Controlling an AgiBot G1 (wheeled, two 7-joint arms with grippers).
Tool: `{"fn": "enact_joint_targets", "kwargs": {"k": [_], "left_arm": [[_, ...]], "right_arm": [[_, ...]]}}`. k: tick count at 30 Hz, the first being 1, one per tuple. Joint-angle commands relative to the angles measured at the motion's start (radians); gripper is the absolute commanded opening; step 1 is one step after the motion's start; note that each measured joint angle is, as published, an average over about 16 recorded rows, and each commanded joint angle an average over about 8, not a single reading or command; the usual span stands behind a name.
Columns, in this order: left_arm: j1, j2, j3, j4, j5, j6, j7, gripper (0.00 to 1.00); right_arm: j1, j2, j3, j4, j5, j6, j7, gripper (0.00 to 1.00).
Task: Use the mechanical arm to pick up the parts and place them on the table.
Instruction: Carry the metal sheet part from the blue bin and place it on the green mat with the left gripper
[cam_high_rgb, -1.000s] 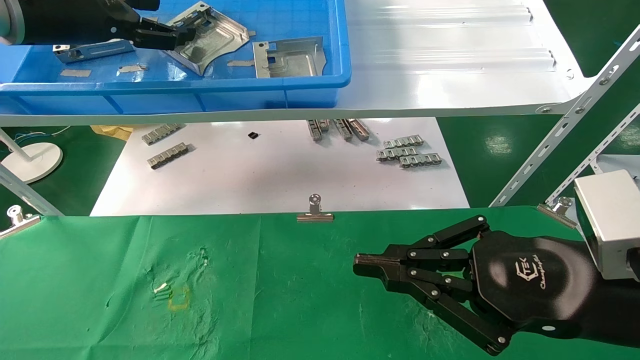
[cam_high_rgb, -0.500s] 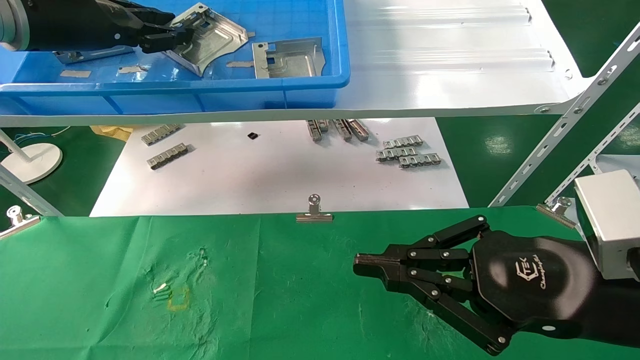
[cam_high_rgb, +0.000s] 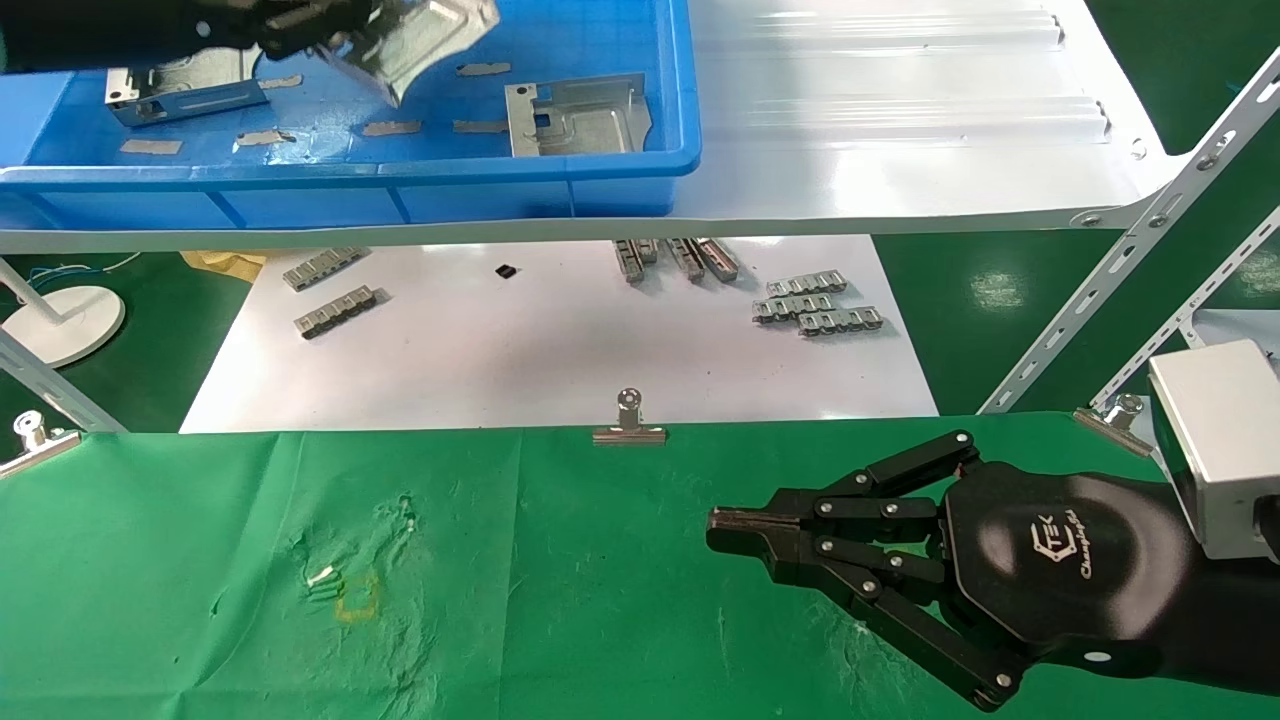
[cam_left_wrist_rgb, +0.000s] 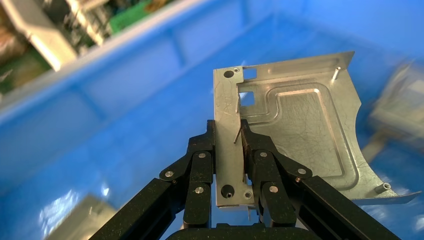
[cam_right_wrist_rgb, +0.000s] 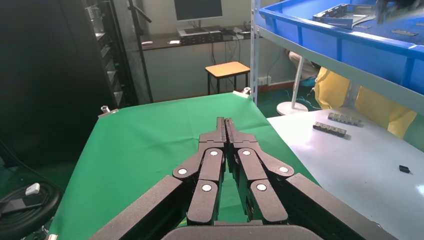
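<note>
My left gripper (cam_high_rgb: 325, 25) is shut on the side wall of a silver bracket (cam_high_rgb: 425, 35) and holds it above the floor of the blue bin (cam_high_rgb: 350, 185) at the top left. The left wrist view shows the gripper (cam_left_wrist_rgb: 228, 131) clamping the bracket (cam_left_wrist_rgb: 300, 130) by its perforated wall. A second bracket (cam_high_rgb: 578, 115) lies in the bin's right corner and a third (cam_high_rgb: 185, 90) at its left. My right gripper (cam_high_rgb: 730, 530) is shut and empty, parked over the green table (cam_high_rgb: 500, 580) at the right; it shows in the right wrist view (cam_right_wrist_rgb: 225, 125).
The bin stands on a white ribbed shelf (cam_high_rgb: 900, 110). Below it a white sheet (cam_high_rgb: 560, 350) bears small grey comb strips (cam_high_rgb: 815, 305). Binder clips (cam_high_rgb: 628, 425) line the table's far edge. Grey tape scraps (cam_high_rgb: 150, 146) lie in the bin. A slotted shelf leg (cam_high_rgb: 1130, 240) rises at right.
My left gripper has lifted the bracket up and away from the bin floor, toward the top of the head view. The right arm has not moved.
</note>
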Motion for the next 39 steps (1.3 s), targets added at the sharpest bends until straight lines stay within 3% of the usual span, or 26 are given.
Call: {"fn": "enact_joint_targets", "kwargs": {"k": [1, 11, 17, 22, 25, 30, 34, 39], "left_arm": [[-0.006, -0.012, -0.017, -0.007, -0.024, 0.026, 0.010, 0.00], [0.045, -0.107, -0.064, -0.110, -0.137, 0.425, 0.212, 0.00], [0.215, -0.218, -0.068, -0.331, -0.325, 0.463, 0.228, 0.00], [0.405, -0.368, -0.008, -0.632, -0.518, 0.456, 0.202, 0.00], [0.488, -0.445, 0.041, -0.746, -0.576, 0.449, 0.229, 0.00], [0.547, -0.482, 0.142, -0.767, -0.479, 0.429, 0.403, 0.00], [0.560, -0.447, 0.204, -0.656, -0.353, 0.392, 0.579, 0.00], [0.586, -0.394, 0.229, -0.487, -0.303, 0.378, 0.725, 0.00]], "right_arm": [[0.000, 0.000, 0.000, 0.000, 0.000, 0.000, 0.000, 1.00], [0.000, 0.000, 0.000, 0.000, 0.000, 0.000, 0.000, 1.00], [0.000, 0.000, 0.000, 0.000, 0.000, 0.000, 0.000, 1.00], [0.000, 0.000, 0.000, 0.000, 0.000, 0.000, 0.000, 1.00], [0.000, 0.000, 0.000, 0.000, 0.000, 0.000, 0.000, 1.00], [0.000, 0.000, 0.000, 0.000, 0.000, 0.000, 0.000, 1.00], [0.000, 0.000, 0.000, 0.000, 0.000, 0.000, 0.000, 1.00], [0.000, 0.000, -0.001, 0.000, 0.000, 0.000, 0.000, 1.00]]}}
